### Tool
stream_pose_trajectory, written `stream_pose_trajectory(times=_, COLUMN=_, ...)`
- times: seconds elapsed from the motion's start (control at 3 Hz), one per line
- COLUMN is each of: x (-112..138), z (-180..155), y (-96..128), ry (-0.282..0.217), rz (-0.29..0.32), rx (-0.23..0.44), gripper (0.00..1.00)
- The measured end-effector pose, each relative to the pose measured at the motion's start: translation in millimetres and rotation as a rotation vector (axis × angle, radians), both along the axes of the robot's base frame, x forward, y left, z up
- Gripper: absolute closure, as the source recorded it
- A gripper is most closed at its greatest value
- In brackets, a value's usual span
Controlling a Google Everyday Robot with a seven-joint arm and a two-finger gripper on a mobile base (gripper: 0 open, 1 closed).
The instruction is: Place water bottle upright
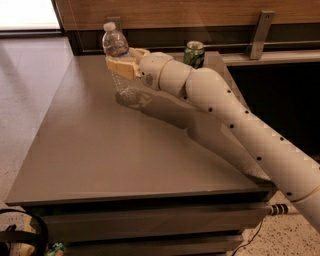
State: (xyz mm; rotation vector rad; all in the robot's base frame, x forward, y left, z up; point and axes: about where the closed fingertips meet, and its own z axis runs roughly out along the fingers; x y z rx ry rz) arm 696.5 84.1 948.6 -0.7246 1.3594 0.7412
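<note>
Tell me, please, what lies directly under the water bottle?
Only the gray table shows beneath the water bottle, held upright by the pincer shut around its middle. The spot right below its base is in plain view.

Gripper (120, 59) clamps the bottle (114, 43) at mid-body; the bottle is upright over the far part of the table. Can (194, 54) stands apart, right of it.

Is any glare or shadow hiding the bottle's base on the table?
Camera view: a washed-out bright patch sits top-left, away from the water bottle; the pincer, near the far edge of the table, is shut on its middle; the soft shadow of the arm falls beside the base, which is visible.
</note>
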Motion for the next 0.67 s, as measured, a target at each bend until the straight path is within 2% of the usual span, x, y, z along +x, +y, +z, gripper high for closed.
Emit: stream_pose_trajectory(times=0.67, x=-17, z=-28, y=4, ry=0.026, rz=-0.001, rx=0.018, gripper=1.0)
